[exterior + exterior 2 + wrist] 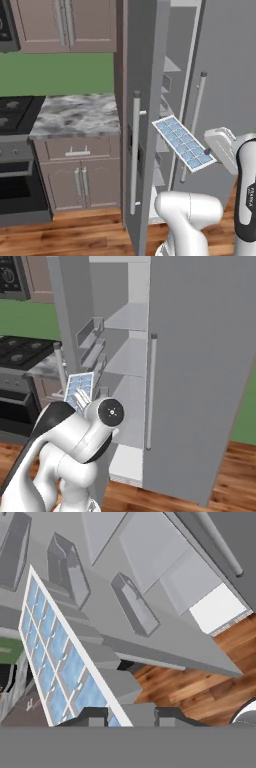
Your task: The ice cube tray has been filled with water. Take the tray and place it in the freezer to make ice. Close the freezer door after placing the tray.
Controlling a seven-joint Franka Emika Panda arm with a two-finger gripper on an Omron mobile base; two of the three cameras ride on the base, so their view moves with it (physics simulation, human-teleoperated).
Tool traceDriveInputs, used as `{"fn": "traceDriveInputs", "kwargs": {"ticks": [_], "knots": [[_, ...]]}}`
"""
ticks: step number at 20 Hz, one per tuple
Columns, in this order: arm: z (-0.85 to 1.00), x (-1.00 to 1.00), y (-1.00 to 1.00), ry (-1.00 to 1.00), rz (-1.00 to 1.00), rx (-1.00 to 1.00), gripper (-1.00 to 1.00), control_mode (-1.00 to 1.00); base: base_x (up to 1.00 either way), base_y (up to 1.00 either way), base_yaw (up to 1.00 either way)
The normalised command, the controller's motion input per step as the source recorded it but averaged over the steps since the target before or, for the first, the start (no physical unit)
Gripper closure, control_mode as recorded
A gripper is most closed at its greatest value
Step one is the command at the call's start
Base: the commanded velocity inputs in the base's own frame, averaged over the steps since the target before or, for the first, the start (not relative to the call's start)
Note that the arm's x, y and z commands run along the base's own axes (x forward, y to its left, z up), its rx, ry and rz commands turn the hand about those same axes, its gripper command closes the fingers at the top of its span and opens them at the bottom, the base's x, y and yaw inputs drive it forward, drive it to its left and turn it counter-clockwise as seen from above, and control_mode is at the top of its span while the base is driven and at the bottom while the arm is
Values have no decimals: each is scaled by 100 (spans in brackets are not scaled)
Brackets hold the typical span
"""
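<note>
Pale-blue water (183, 142) in white ice cube tray (175, 134), tool (131, 716) clamped on its end, before open freezer (131, 356).

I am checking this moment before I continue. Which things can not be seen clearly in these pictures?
- Ice cube tray, right base view: lower part hidden behind the arm.
- Fingers, hand view: only the tips show at the bottom, with the tray's end between them.
- Freezer, left base view: shelves mostly hidden by the open freezer door.

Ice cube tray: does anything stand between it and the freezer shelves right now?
Nothing visible does. The freezer door stands open, and the ice cube tray, held in the gripper, hangs before the open freezer and its bare shelves.
</note>
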Motion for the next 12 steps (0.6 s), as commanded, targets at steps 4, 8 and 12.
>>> {"fn": "traceDriveInputs", "kwargs": {"ticks": [4,8,12], "knots": [[0,0,0,0,0,0,100,100,15,-28,4],[0,0,0,0,0,0,100,100,4,-34,3],[0,0,0,0,0,0,100,100,0,-74,0]]}}
